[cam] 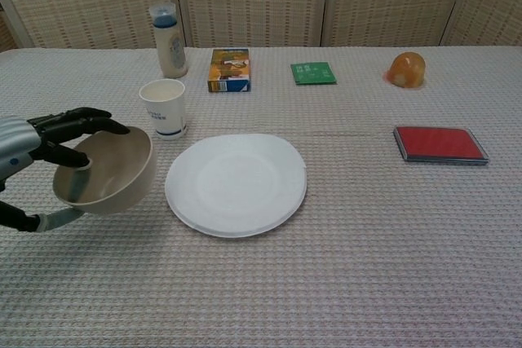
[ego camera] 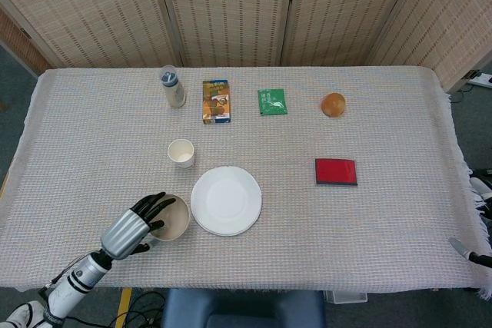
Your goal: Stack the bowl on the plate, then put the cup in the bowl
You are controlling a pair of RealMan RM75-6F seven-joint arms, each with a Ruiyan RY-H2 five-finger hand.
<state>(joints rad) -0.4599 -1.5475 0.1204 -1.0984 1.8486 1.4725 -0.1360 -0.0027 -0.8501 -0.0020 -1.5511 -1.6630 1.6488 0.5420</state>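
At the near left of the cloth-covered worktop (cam: 367, 283), the robot's left hand (cam: 33, 144) gripped the rim of the round beige bowl (cam: 106, 170), dark fingers (cam: 86, 120) hooked over its edge, holding it tilted and apparently lifted just left of the flat white paper plate (cam: 236, 184). The plate was bare, so neither stacking step was done. The white paper cup (cam: 164, 107) stood upright behind the plate, untouched. The right hand (ego camera: 470, 255) barely showed at the frame's edge; its fingers could not be judged.
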